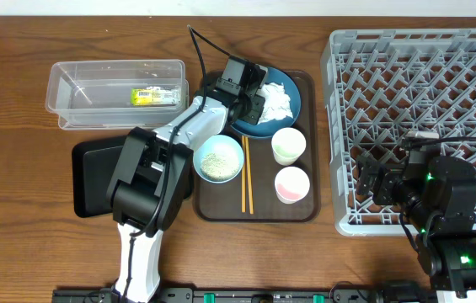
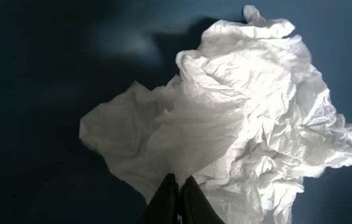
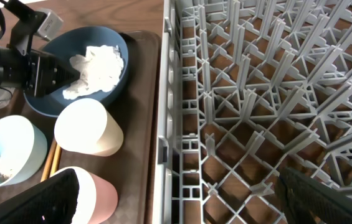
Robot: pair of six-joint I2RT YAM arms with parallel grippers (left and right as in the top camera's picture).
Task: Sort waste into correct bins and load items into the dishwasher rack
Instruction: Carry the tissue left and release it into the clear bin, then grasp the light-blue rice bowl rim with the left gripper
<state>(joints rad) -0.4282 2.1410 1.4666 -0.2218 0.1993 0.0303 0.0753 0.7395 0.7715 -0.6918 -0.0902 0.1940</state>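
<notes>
My left gripper reaches into the large dark blue bowl on the brown tray. Its fingers are pressed together on the edge of the crumpled white paper, which lies in the bowl. My right gripper is open and empty over the front left part of the grey dishwasher rack; its fingers hang to the right of the rack's left wall. The small light-blue bowl holds white rice. A white cup, a pink cup and wooden chopsticks lie on the tray.
The clear tub at the back left holds a yellow-green printed wrapper. The black tray lies in front of it, partly under my left arm. The brown serving tray sits close beside the rack.
</notes>
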